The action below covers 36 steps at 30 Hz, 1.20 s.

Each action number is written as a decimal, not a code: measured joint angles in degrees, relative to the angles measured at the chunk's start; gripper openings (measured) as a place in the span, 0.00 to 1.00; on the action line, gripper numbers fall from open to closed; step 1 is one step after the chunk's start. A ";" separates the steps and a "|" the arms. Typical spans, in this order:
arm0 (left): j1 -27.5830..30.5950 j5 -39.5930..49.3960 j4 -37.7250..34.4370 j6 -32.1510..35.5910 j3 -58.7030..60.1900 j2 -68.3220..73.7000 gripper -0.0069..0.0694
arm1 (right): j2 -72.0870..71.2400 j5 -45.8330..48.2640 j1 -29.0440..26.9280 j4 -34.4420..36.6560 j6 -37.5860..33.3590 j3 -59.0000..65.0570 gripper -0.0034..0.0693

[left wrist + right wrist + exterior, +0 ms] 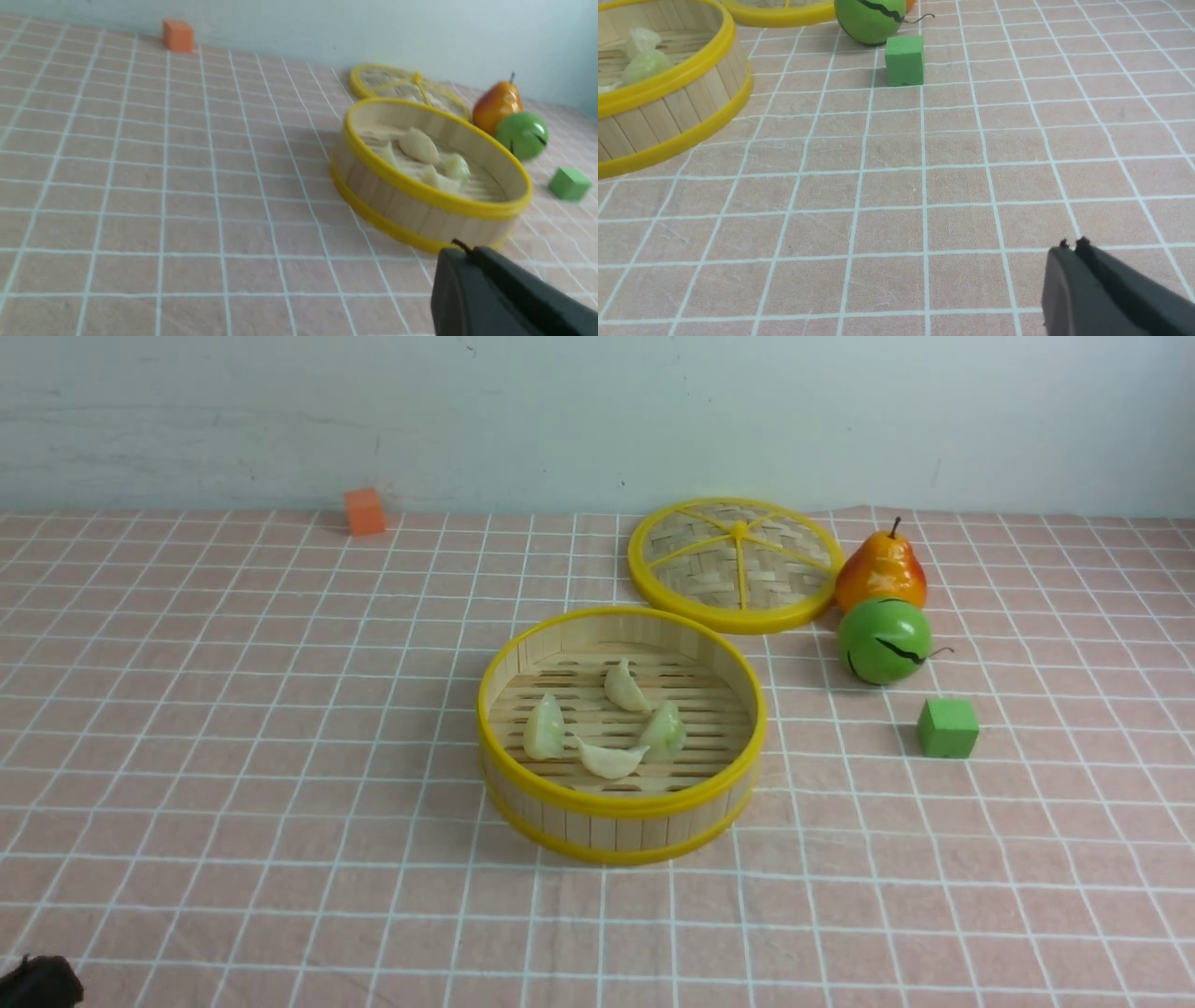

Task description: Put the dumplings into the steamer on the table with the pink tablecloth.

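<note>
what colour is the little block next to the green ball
Green; the block shows best in the right wrist view, beside the ball.

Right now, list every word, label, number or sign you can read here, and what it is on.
None: no readable text in any view.
The green ball bears only a black wavy line, not writing.
The orange cube, green cube, steamer and lid are unmarked.

A: Steamer (621, 803) access?
B: Open cloth (233, 756) from 6 to 10 o'clock. Lid (735, 565) touching-close at 1, pear (881, 569), green ball (884, 640), green cube (948, 727) crowd 2–3.
</note>
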 joint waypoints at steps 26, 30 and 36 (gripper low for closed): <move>17.93 9.33 -2.19 3.87 6.08 -3.16 0.07 | 0.00 0.00 0.00 0.00 0.00 0.00 0.10; 17.93 9.33 -2.21 3.99 6.08 -3.16 0.07 | 0.00 0.00 0.00 0.00 0.00 0.00 0.10; 17.93 9.33 -2.21 4.05 6.08 -3.16 0.07 | 0.00 0.00 0.00 0.00 0.00 0.00 0.12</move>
